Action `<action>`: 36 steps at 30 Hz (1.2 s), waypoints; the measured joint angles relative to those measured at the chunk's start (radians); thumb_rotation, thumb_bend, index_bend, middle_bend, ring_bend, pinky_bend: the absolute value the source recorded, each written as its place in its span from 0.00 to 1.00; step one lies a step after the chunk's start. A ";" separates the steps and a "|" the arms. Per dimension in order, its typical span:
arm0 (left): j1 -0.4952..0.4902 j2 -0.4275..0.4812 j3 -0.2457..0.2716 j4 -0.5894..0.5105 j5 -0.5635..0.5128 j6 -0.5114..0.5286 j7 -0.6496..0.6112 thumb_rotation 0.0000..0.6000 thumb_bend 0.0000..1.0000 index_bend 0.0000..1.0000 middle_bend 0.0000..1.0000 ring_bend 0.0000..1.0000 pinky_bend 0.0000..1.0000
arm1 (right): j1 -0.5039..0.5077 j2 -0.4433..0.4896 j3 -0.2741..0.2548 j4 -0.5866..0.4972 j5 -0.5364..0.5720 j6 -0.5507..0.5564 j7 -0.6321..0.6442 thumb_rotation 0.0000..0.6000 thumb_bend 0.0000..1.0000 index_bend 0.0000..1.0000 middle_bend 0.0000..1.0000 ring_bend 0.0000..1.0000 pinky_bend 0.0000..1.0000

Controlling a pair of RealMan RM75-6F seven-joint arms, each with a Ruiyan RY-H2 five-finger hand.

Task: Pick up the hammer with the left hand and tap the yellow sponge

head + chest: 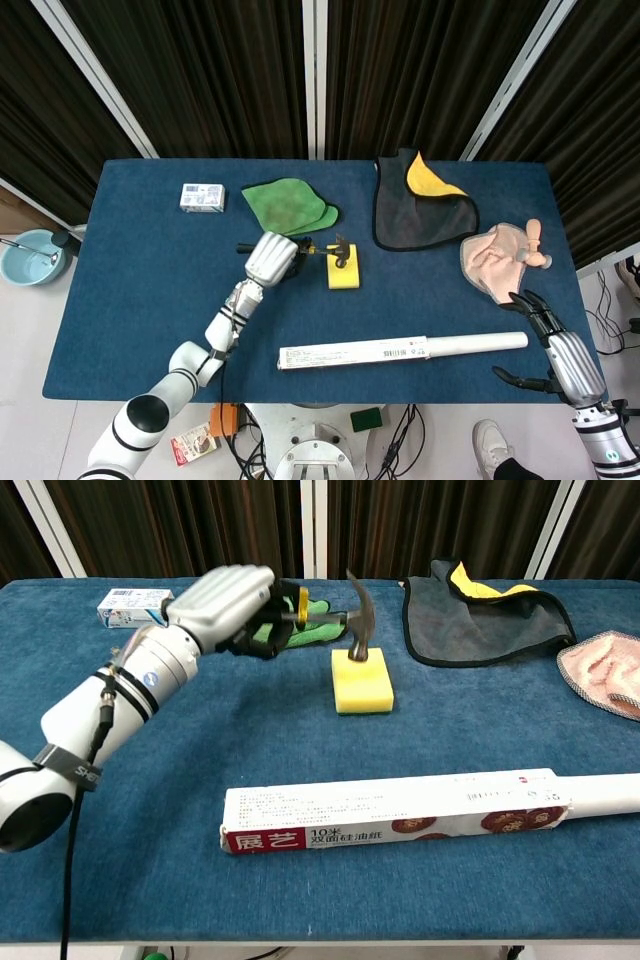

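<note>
My left hand (pixel 270 258) (pixel 228 602) grips the handle of a small hammer (pixel 355 615) (pixel 338 250) with a yellow band and a dark metal head. The hammer's head rests on the far end of the yellow sponge (pixel 362 681) (pixel 343 272), which lies flat on the blue table just right of that hand. My right hand (pixel 560 352) hovers open at the table's front right corner, far from the sponge, and shows only in the head view.
A long white foil box (pixel 395 809) lies across the front. A green cloth (pixel 290 204) sits behind my left hand, a small box (pixel 202 196) at the far left, a grey-and-yellow cloth (pixel 424 205) and a pink cloth (pixel 498 257) to the right.
</note>
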 measured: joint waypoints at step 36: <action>0.191 0.370 -0.101 -0.583 -0.249 -0.151 0.265 1.00 0.76 0.84 0.86 0.81 0.93 | 0.008 -0.002 0.002 0.003 -0.025 0.012 0.014 1.00 0.11 0.09 0.20 0.03 0.18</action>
